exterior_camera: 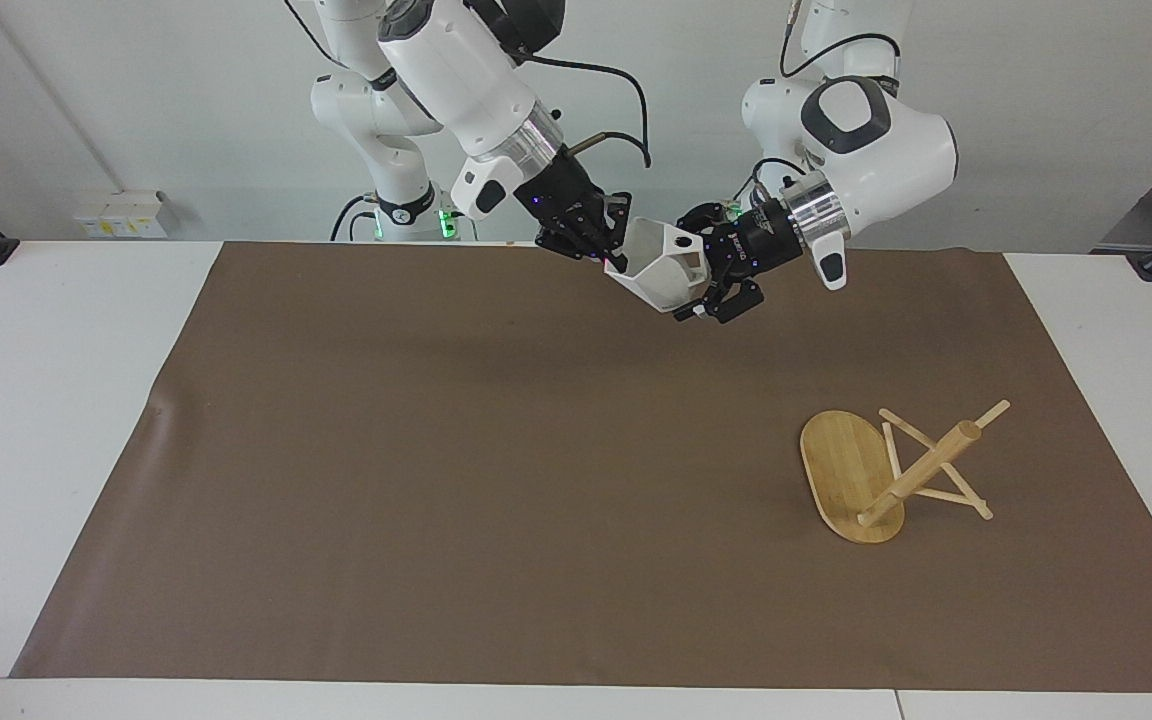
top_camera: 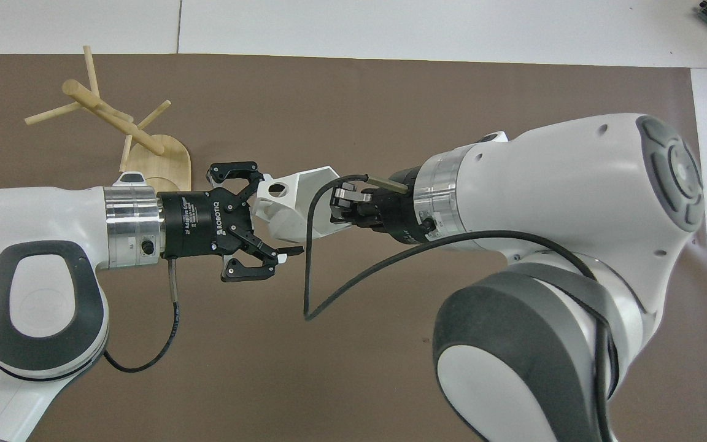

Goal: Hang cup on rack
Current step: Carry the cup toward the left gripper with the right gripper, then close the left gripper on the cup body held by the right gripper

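Observation:
The white faceted cup [exterior_camera: 658, 275] [top_camera: 295, 205] hangs in the air over the brown mat's edge nearest the robots. My right gripper [exterior_camera: 608, 258] [top_camera: 338, 205] is shut on its rim. My left gripper [exterior_camera: 698, 268] [top_camera: 278, 214] meets it from the handle end, jaws open around the cup. One finger lies by the pierced handle and the other is apart from the cup's wall. The bamboo rack [exterior_camera: 921, 470] [top_camera: 114, 120] sits on the mat toward the left arm's end, farther from the robots than both grippers, with nothing on its pegs.
A brown mat [exterior_camera: 436, 480] covers most of the white table [exterior_camera: 46, 400]. A black cable [top_camera: 329, 288] loops down from the right wrist, beside the cup. The left forearm hides part of the rack's oval base [top_camera: 166, 162] in the overhead view.

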Motion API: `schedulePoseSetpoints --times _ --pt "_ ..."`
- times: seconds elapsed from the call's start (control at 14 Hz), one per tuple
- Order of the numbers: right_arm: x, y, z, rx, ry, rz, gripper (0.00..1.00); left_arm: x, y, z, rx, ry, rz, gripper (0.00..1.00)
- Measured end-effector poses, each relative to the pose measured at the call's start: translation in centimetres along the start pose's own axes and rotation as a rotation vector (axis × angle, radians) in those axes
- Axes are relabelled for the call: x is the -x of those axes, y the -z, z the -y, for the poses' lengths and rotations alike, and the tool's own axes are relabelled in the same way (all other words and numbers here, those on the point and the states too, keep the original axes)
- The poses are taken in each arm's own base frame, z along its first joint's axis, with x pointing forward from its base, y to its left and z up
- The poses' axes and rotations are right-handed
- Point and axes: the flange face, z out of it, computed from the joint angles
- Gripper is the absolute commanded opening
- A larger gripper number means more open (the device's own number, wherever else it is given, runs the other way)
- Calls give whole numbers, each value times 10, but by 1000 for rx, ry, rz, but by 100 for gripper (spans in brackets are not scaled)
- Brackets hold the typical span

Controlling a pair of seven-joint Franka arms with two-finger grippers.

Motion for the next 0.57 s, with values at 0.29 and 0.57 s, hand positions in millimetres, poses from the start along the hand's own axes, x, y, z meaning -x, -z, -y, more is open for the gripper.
schedulePoseSetpoints --times 0.29,0.57 --pt "0 1 0 -3 -1 -4 0 1 2 0 0 -30 2 0" --pt "2 0 3 -7 1 -4 19 -1 5 -1 -10 -28 6 0"
